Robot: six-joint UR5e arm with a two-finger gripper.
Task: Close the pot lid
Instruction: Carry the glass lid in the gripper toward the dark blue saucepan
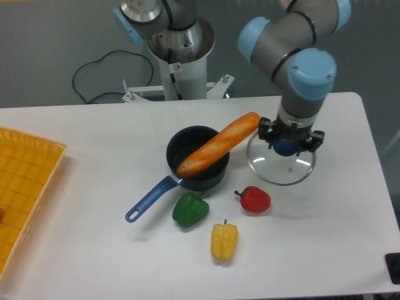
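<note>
One arm reached down from the far right, and its tool (286,145) was clamped on the blue knob of the pot lid (281,164) — the knob itself mostly hidden between the dark fingers. Whether the glass lid touched the tabletop (94,250) or hung just above it could not be told. It was just right of the pot (197,158), apart from it. A baguette (218,144) lay slanted across the pot, its near end inside and its far end jutting over the rim toward the lid, covering much of the opening. Near the pot lay a green pepper (190,209), a red pepper (254,199) and a yellow pepper (224,241). An orange tray (25,181) was cut off at the left edge.
</note>
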